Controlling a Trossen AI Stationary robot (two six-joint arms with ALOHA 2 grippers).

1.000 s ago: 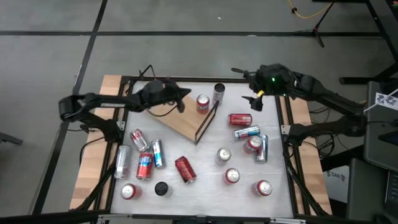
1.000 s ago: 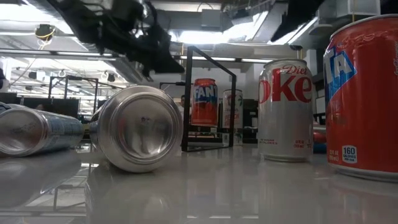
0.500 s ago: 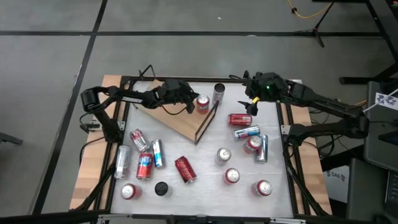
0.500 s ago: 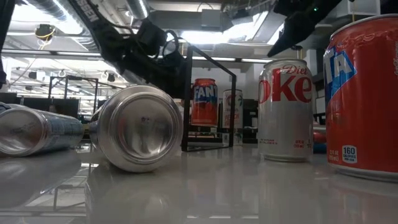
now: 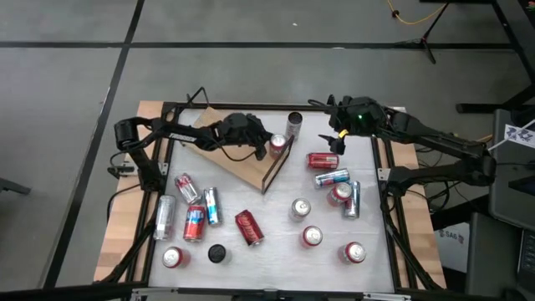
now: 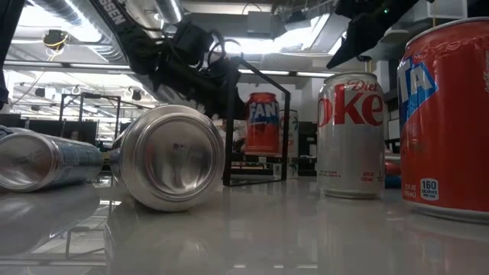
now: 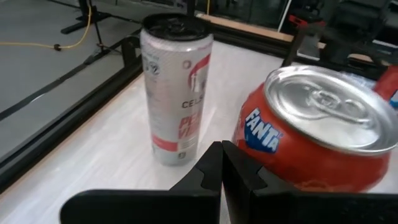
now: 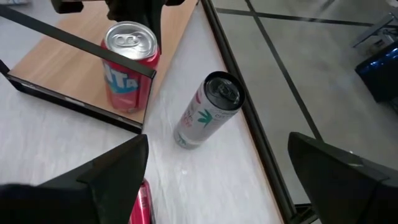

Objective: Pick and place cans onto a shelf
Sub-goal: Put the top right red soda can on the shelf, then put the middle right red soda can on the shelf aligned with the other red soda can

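High view — left gripper [image 5: 261, 142] shifted closer, touching Fanta can [image 5: 275, 143]

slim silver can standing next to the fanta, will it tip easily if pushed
Probably yes: the slim silver can is tall and narrow on a small base, upright on the smooth white tabletop. Once down, its round body would likely roll, perhaps toward the nearby table edge.

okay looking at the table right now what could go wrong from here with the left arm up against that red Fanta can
1. The left gripper is shut, its closed fingertips against the red Fanta can. The can looks tilted in the left wrist view, so a further push could tip it.
2. The slim silver can stands close beside it; a falling or sliding Fanta could knock it over.
3. The shelf's black frame is right next to the Fanta can and could catch it.
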